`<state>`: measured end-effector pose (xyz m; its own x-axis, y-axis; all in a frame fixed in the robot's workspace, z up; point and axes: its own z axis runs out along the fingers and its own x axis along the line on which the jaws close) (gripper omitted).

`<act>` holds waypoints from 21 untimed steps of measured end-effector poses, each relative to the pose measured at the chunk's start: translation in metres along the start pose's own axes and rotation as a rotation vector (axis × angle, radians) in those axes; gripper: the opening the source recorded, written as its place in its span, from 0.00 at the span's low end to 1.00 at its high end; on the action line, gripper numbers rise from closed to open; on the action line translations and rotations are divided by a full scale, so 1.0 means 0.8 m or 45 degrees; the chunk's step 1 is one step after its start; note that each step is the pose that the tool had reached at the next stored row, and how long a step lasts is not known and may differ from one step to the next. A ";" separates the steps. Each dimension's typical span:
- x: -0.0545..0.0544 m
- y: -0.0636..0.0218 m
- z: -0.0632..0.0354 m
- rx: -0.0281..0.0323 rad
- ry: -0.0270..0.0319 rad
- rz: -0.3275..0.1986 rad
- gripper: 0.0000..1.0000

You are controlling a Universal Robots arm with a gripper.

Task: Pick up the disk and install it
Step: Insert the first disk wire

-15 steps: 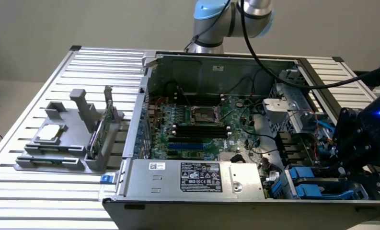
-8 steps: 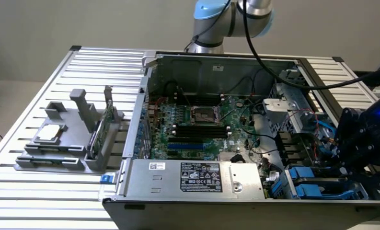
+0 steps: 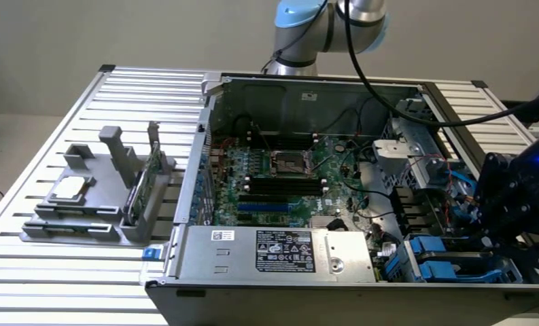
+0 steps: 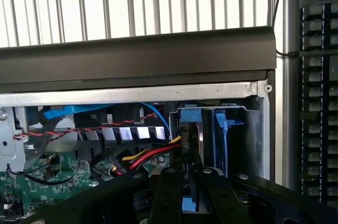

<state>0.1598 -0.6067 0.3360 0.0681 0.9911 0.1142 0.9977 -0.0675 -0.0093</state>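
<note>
Disk: the disk (image 4: 191, 145) stands on edge in the drive bay at the corner of the open computer case (image 3: 251, 81), its blue plastic carrier showing above and below the claw's fingers; in the exterior view blue carrier plastic (image 3: 437, 261) shows low at the exterior view's right, in the bay beside the arm's dark wrist.
Claw: the claw (image 4: 185, 179) reaches down into that bay, its two dark fingers (image 4: 169, 192) drawn close together with the disk's edge between them, so it appears to pinch the disk; the contact itself is partly hidden by the fingers.
Neighbouring bay: a second blue carrier (image 4: 224, 129) sits just beside the disk, nearer the case's outer wall.
Cables: a bundle of yellow, red and black wires (image 4: 150, 155) runs up to the disk's end; a twisted red-and-white pair (image 4: 68, 130) crosses in front of a blue cable (image 4: 153, 113).
Case interior: green motherboard (image 3: 279, 170) with an empty processor socket, and a grey power supply (image 3: 283, 251) with a label along the near side.
Arm: its grey and blue joints (image 3: 328, 27) rise behind the case, a black cable hanging from them.
Holder: a grey fixture (image 3: 97, 197) sits on the slatted tabletop (image 3: 60, 136) at the exterior view's left, carrying a green circuit card (image 3: 147, 180) upright and a small silver square processor chip (image 3: 70, 189) lying flat.
Keyboard: a black keyboard (image 4: 319, 76) lies outside the case wall.
</note>
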 end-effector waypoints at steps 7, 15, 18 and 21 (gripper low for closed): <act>0.002 0.000 0.003 0.0001 -0.0073 -0.005 0.17; 0.002 0.000 0.004 0.0003 -0.0085 -0.007 0.17; 0.002 0.000 0.003 0.0003 -0.0078 -0.007 0.25; 0.003 0.000 -0.005 0.0004 -0.0084 -0.007 0.32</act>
<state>0.1598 -0.6047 0.3406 0.0626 0.9922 0.1077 0.9980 -0.0620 -0.0089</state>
